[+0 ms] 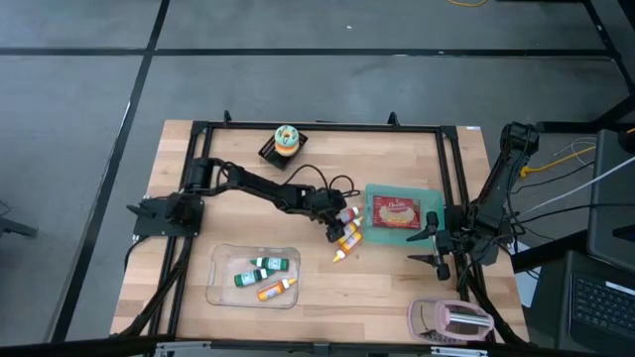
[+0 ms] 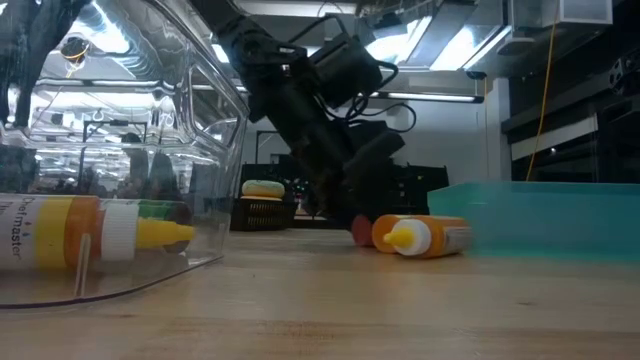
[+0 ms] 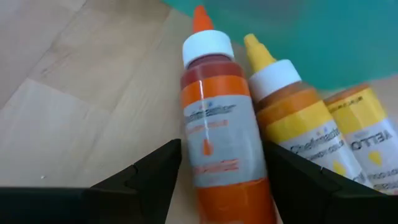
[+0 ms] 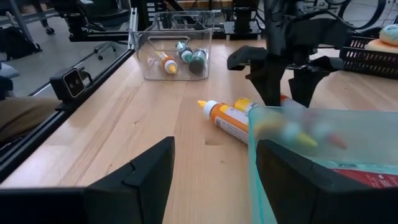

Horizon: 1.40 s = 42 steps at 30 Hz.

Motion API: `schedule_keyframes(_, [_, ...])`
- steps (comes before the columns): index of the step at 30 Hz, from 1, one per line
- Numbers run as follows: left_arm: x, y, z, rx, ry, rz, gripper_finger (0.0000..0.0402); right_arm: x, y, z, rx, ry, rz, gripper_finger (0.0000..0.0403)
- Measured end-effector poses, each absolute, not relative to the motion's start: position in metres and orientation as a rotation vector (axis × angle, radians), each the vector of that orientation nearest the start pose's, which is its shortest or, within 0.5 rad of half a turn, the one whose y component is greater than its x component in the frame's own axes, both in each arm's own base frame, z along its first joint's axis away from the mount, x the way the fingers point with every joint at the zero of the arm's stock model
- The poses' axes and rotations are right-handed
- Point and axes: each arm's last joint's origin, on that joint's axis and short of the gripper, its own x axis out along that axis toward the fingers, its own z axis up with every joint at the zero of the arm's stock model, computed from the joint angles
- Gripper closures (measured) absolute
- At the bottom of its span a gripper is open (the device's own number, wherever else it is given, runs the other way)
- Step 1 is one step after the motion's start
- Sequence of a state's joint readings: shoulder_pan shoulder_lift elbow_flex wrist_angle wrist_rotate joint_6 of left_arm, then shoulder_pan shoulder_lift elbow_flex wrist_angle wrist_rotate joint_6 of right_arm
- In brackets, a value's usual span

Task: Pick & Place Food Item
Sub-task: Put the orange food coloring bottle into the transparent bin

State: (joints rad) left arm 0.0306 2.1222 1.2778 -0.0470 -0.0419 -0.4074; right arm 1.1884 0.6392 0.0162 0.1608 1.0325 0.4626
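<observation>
Three squeeze bottles lay side by side on the pale wooden bench (image 1: 387,283) just beside the teal plastic tray (image 1: 375,190); I counted an orange-labelled bottle with a white cap and orange tip (image 3: 214,124), a yellow-labelled bottle with a yellow tip (image 3: 292,118) touching it, and a second yellow-labelled bottle (image 3: 367,137) against that one; the left tool (image 3: 217,174) was down at them, its two dark fingers (image 3: 149,177) spread wide on either side of the orange-labelled bottle, which still lay on the bench; I could not tell whether either finger touched it; from above I saw the left arm reaching across the middle of the bench toward the tray's near corner, where the bottles fanned out; the tray held a flat packet with a red label (image 1: 397,213); the clear plastic bin (image 1: 220,288) sat well apart toward the front left of the bench, with two green-capped bottles (image 1: 260,270) and one orange bottle (image 1: 276,290) lying inside; a doughnut-shaped toy (image 1: 287,139) rested on a small black basket (image 1: 268,153) at the far edge; the right tool (image 1: 437,243) waited at the right side of the bench beside the tray, its fingers apart and holding nothing.
</observation>
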Motion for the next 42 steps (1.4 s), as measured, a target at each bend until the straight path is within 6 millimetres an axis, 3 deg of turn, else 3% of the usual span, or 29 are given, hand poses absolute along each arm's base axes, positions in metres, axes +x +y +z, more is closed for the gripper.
schedule_keyframes(4, [0.426, 0.016, 0.108, -0.350, 0.872, 0.245, 0.0193, 0.066, 0.098, 0.130, 0.045, 0.234, 0.101, 0.0179])
schedule_keyframes(11, [0.426, 0.014, 0.118, -0.257, 0.849, 0.235, 0.0292, 0.066, 0.098, 0.130, 0.046, 0.234, 0.102, 0.0179])
schedule_keyframes(14, [0.421, 0.015, 0.129, -0.222, 0.859, 0.228, 0.0292, 0.066, 0.098, 0.130, 0.046, 0.234, 0.102, 0.0179])
schedule_keyframes(20, [0.409, 0.015, 0.186, -0.157, 0.775, 0.204, 0.0292, 0.066, 0.099, 0.130, 0.052, 0.242, 0.117, 0.0179])
schedule_keyframes(24, [0.387, 0.010, 0.218, -0.115, 0.815, 0.200, 0.0292, 0.066, 0.099, 0.129, 0.069, 0.252, 0.128, 0.0179])
schedule_keyframes(27, [0.367, -0.004, 0.243, -0.090, 0.843, 0.165, 0.0293, 0.066, 0.099, 0.129, 0.072, 0.254, 0.133, 0.0179])
schedule_keyframes(32, [0.326, -0.041, 0.267, -0.110, 0.988, 0.071, 0.0293, 0.066, 0.099, 0.129, 0.073, 0.257, 0.138, 0.0179])
schedule_keyframes(36, [0.296, -0.081, 0.277, -0.148, 1.085, 0.033, 0.0293, 0.066, 0.099, 0.129, 0.074, 0.250, 0.125, 0.0179])
schedule_keyframes(42, [0.266, -0.138, 0.286, -0.200, 1.080, -0.050, 0.0293, 0.066, 0.099, 0.130, 0.075, 0.246, 0.121, 0.0179])
